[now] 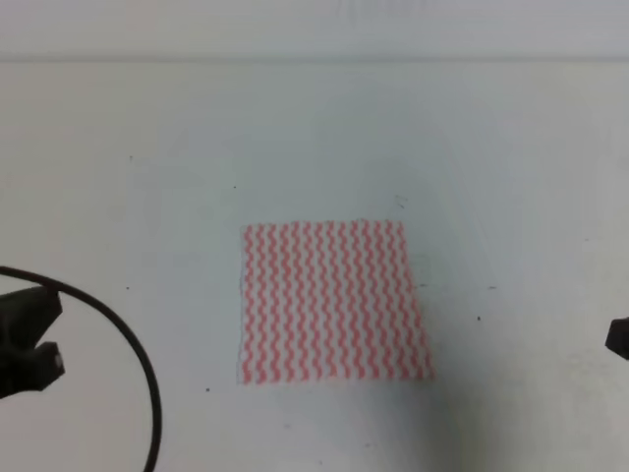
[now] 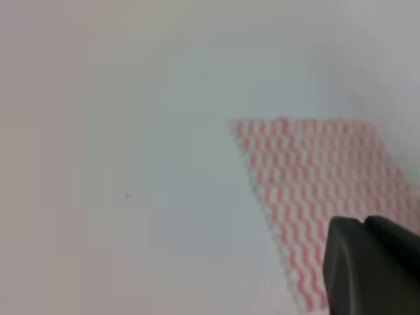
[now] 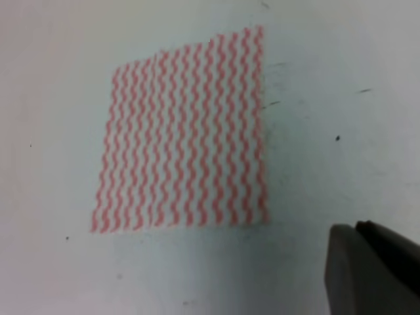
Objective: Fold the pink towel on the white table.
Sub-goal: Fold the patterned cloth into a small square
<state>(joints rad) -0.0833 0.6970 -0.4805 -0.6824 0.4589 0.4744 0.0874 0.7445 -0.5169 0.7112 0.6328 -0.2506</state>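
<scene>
A thin black cable (image 1: 126, 329) comes in from the left edge in the high view, arcs to the right and then bends down, running out of the picture at the bottom. Only this one loop of it shows, and neither end can be seen. Along the top of that view runs a pale, plain strip of wall (image 1: 314, 25), blurred and featureless.

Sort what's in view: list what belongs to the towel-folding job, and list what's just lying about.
Belongs to the job:
pink towel, flat and unfolded
white table
left gripper, off to the side
right gripper, barely in view

Just lying about:
black cable by the left gripper
</scene>
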